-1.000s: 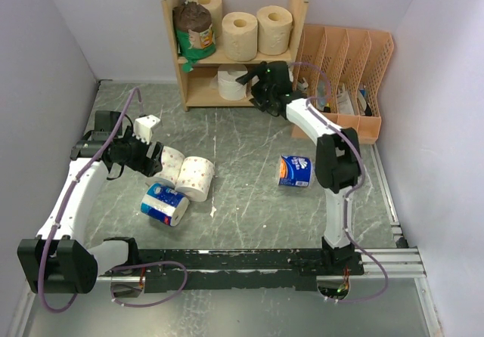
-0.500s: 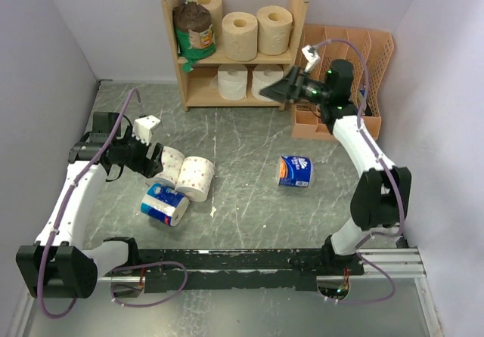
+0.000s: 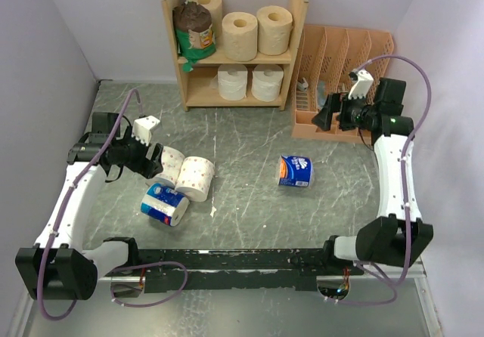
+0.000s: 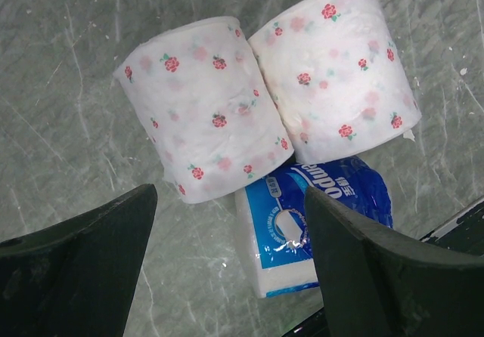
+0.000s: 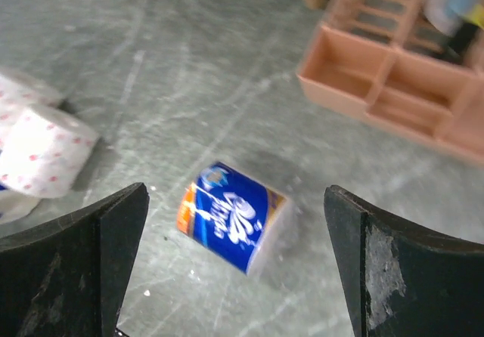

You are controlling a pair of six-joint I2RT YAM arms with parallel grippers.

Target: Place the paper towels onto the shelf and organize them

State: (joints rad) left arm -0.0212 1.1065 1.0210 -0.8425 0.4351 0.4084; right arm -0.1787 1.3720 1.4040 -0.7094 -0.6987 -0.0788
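Surface [image 3: 249,140]: grey-green, marbled, carries everything. Shelf [image 3: 171,20] stands at the far edge. Its top tier holds three tan rolls [image 3: 240,35] and a green-and-brown wrapped roll [image 3: 194,31]. Its lower tier holds two white rolls [image 3: 233,81] side by side, with bare board to their left. Peach file organizer [image 3: 344,72] sits just right of the shelf.

Four rolls lie on the surface: two flowered rolls [image 4: 204,103] touching each other, a blue-wrapped roll [image 4: 287,216] against their near side, and a second blue-wrapped roll [image 5: 231,216] well apart, mid-surface.

Left fingers [image 4: 76,261] are spread wide and empty, hovering over the flowered pair. Right fingers [image 5: 60,254] are likewise spread and empty, held high near the organizer and looking down on the lone blue roll.

Judgement: the step in hand is the right arm's move, while the left arm waits over a flowered roll. Neighbours crowd it, so one finger should slip into the seam between the two flowered rolls. Failing that, the grasp should come across the flat ends. Squeeze lightly, since soft paper will likely dent. Lift straight up so the blue roll is not dragged along. The lower tier's bare left portion looks the natural slot.
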